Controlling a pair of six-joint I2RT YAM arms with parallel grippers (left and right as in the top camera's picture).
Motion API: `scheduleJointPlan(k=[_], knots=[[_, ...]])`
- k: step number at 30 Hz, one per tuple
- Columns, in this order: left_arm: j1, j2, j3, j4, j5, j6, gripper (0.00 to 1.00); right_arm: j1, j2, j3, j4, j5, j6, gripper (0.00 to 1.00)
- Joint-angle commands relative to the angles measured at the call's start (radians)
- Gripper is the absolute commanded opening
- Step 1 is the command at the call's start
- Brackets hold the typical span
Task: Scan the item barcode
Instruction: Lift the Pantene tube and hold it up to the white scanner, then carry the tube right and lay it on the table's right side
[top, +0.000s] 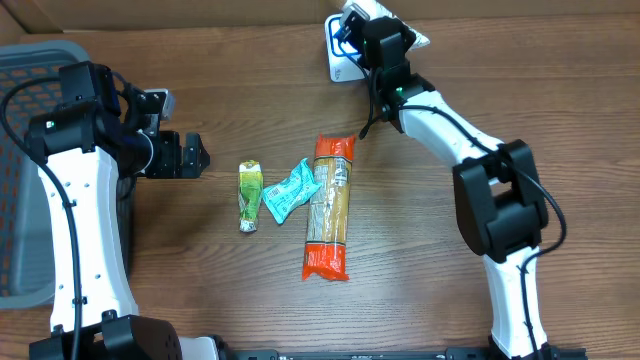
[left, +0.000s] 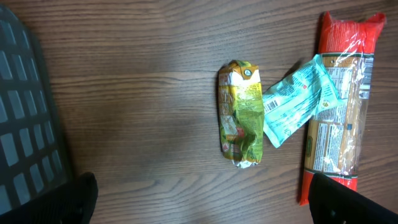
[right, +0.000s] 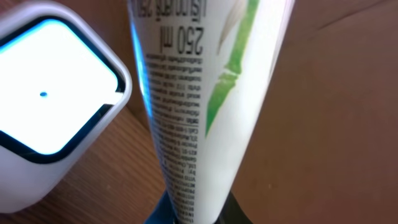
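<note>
Right hand (right: 193, 214) clenched on white tube (right: 205, 93), held just beside scanner (right: 50, 106). Left hand (top: 188, 152) released, jaws wide, near green packet (top: 249, 195) on surface (top: 420, 230).

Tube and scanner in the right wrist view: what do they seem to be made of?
Tube: probably soft plastic, smooth white, slightly glossy, with printed text and green stem artwork; it tapers flat toward its lower end. Scanner: looks like hard moulded plastic, white shell with rounded corners, dark rim round a bright glowing window.
</note>
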Motion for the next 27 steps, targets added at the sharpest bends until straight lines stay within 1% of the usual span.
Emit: scheduleJointPlan(k=[1, 27], knots=[[-0.002, -0.007, 0.003, 0.002, 0.015, 0.022, 0.99, -0.006, 0.024, 0.028, 0.065, 0.112, -0.074, 0.04], [-0.002, -0.007, 0.003, 0.002, 0.015, 0.022, 1.00, 0.031, 0.040, 0.029, 0.071, 0.119, -0.071, 0.03]])
